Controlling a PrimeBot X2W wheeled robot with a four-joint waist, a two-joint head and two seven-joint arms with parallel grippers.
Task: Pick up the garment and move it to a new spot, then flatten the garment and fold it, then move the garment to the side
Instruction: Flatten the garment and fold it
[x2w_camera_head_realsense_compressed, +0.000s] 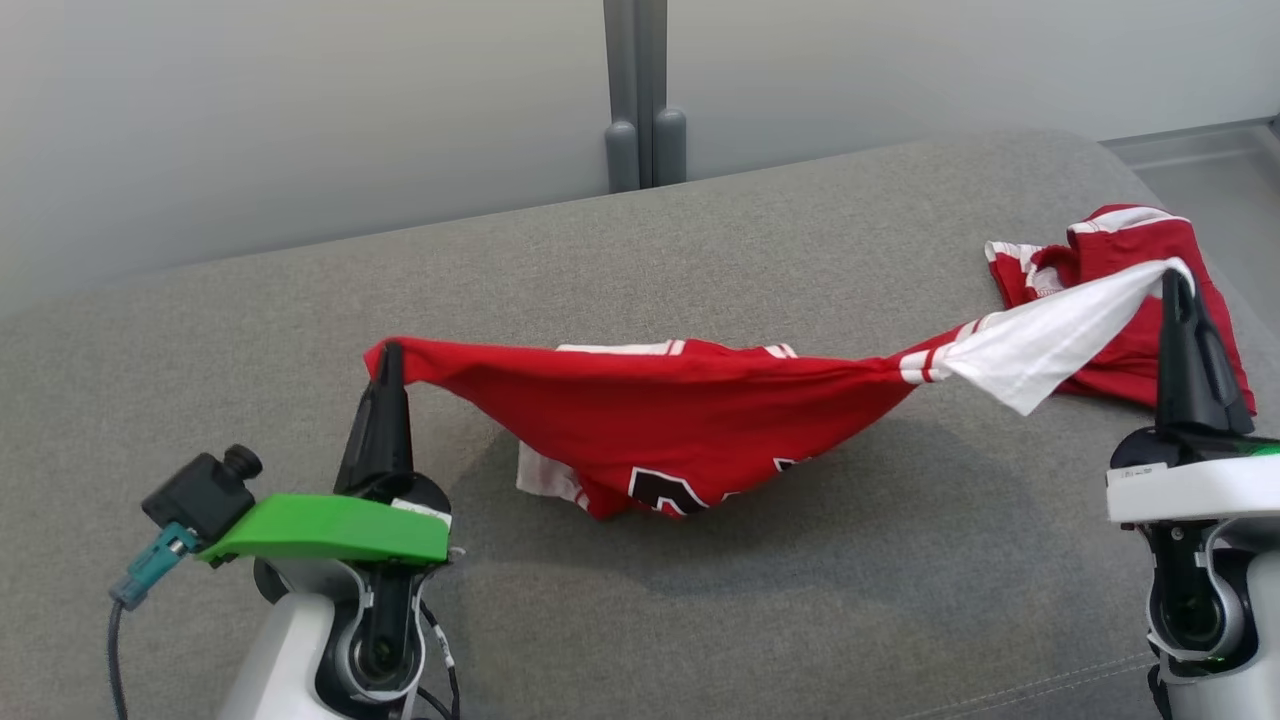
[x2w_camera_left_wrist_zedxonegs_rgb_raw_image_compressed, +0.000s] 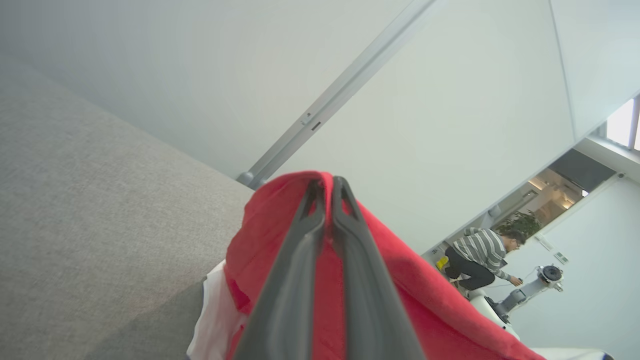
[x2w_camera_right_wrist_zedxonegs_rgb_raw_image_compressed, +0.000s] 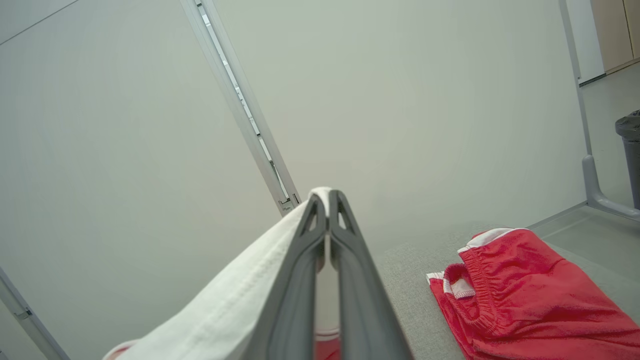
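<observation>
Garment (x2w_camera_head_realsense_compressed: 680, 430) hangs lengthwise, gripper to gripper, belly sagging. Left gripper (x2w_camera_head_realsense_compressed: 388, 352) is clamped on its red end, right gripper (x2w_camera_head_realsense_compressed: 1177, 278) on its white end.

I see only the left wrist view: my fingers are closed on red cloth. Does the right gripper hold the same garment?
Observer: Yes, the right gripper is shut on the white end of the same red jersey.
Operator: Is the jersey lifted off the cushion?
Observer: It sags between the left gripper and the right one; whether its low middle touches the grey cushion, I cannot tell.
Operator: Is anything else there?
Observer: Red shorts lie on the cushion behind the right gripper.
</observation>
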